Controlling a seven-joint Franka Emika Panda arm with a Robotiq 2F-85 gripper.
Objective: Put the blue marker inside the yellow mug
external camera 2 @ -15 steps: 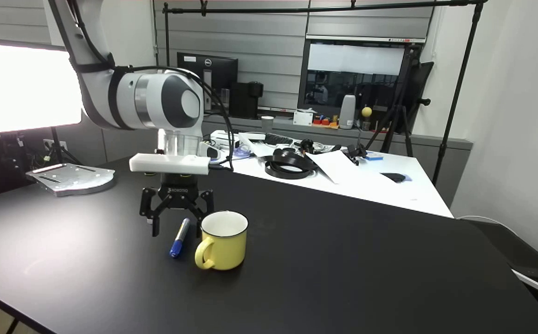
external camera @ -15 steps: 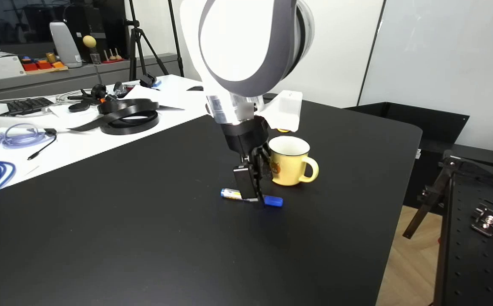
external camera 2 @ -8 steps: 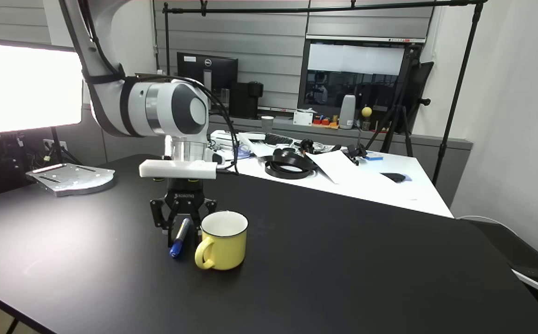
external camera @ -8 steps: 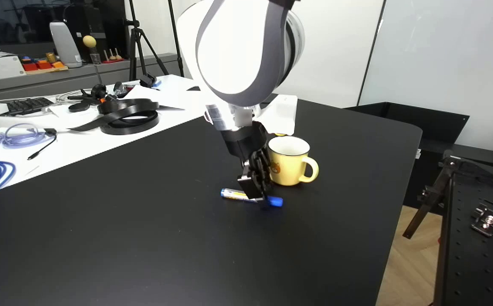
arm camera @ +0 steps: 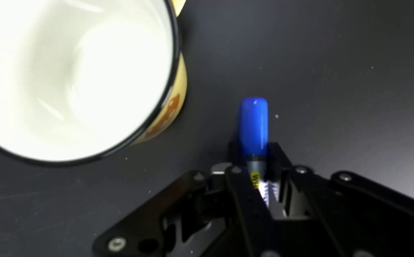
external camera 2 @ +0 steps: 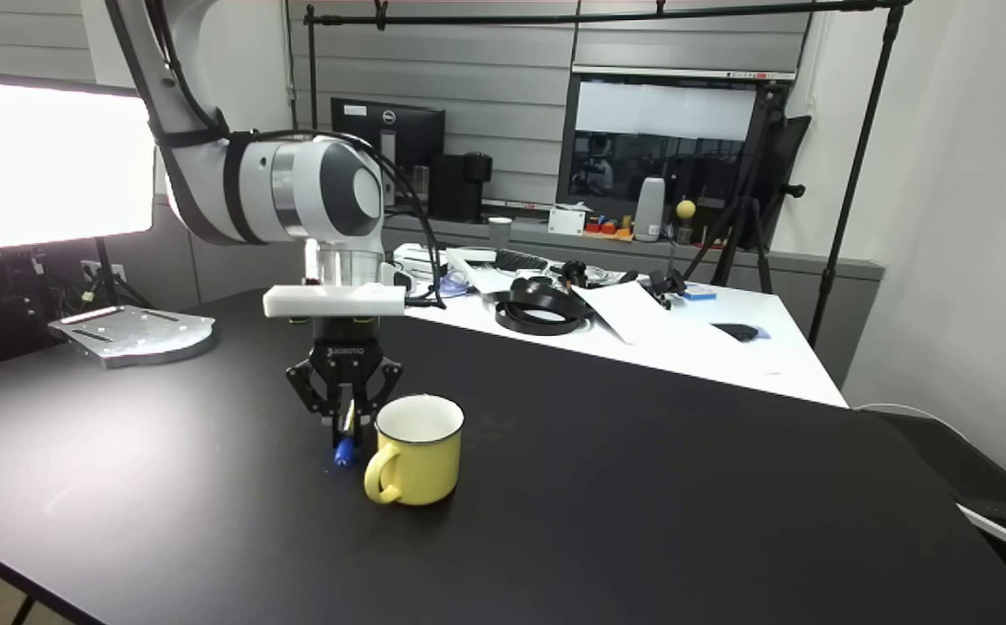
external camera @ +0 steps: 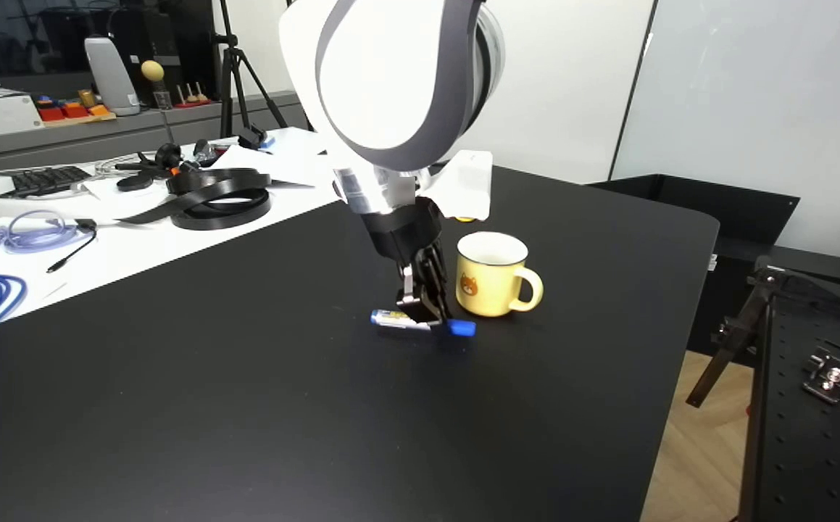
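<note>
My gripper [arm camera: 254, 154] is shut on the blue marker [arm camera: 254, 125], its fingers closed around the barrel just behind the blue cap. The cap points away from the gripper in the wrist view. In both exterior views the marker [external camera: 393, 320] lies roughly level and appears slightly above the black table; the fingers hide its middle. Close beside the gripper [external camera 2: 347, 434] stands the yellow mug [external camera 2: 423, 469], upright with its handle turned away from the gripper. The wrist view looks into its white inside, where nothing shows; the mug [arm camera: 121, 82] fills the upper left there.
A grey metal plate [external camera 2: 134, 337] lies at the table's far side in an exterior view. A white table [external camera 2: 728, 365] adjoins the black one [external camera 2: 607, 521], with a coiled black strap [external camera 2: 542, 305], papers and cables on it.
The open fingers came down around the marker and closed on it. Gripper and marker then rose a little, and the marker turned slightly. The mug has stayed in place.
</note>
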